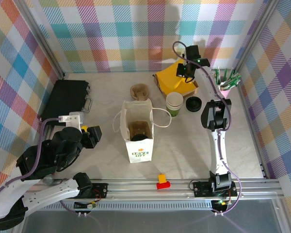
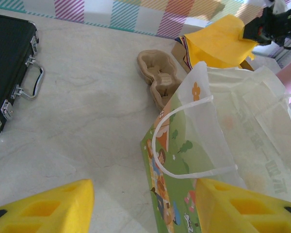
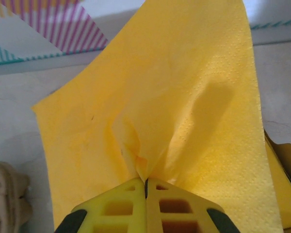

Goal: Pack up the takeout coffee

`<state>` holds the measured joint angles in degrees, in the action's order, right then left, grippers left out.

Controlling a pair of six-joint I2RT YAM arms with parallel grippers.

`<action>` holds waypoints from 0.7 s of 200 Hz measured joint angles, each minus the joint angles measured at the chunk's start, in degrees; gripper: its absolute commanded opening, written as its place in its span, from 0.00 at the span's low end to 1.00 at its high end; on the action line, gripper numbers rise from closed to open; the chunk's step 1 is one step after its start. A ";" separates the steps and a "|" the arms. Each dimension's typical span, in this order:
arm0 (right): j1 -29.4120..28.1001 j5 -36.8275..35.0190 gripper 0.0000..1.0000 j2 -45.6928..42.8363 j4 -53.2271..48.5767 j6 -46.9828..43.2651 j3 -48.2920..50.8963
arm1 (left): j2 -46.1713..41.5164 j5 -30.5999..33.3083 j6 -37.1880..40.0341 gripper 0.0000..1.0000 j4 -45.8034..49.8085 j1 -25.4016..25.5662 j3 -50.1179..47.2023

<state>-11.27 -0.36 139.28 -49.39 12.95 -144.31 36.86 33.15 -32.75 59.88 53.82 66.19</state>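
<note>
Now, the right gripper (image 3: 145,182) is seen pressed together on a yellow napkin (image 3: 184,87). The sheet is pinched near its middle and drawn into a peak, presumably so that a single sheet can be lifted away. The coffee cup (image 1: 174,103) is found just on the near side of this gripper, slightly to its left, upright and untouched, with a black lid (image 1: 193,103) beside it. The left gripper (image 2: 143,206) is held spread, with nothing between its fingers. The white bag (image 1: 139,148) is set just to its right, mouth open, probably so it can be steadied for packing.
</note>
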 measured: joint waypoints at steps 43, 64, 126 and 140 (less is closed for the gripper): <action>-0.02 3.15 0.00 -8.98 -1.68 1.90 0.02 | 0.00 -0.04 -0.04 0.57 -0.02 0.00 0.00; -0.35 5.38 0.00 -14.56 -2.82 3.50 0.02 | 0.02 -0.24 0.00 0.57 -0.22 0.00 0.00; -7.82 11.61 0.00 -30.60 -6.91 9.44 1.09 | 1.33 -3.30 0.68 0.58 -3.43 0.00 0.00; -10.56 13.05 0.00 -34.45 -7.26 11.41 2.99 | 1.95 -4.57 0.76 0.58 -4.55 0.00 0.00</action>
<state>-21.82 12.69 104.84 -56.64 24.36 -141.32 38.81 28.58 -31.99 55.33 53.82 66.19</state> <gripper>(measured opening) 0.070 0.576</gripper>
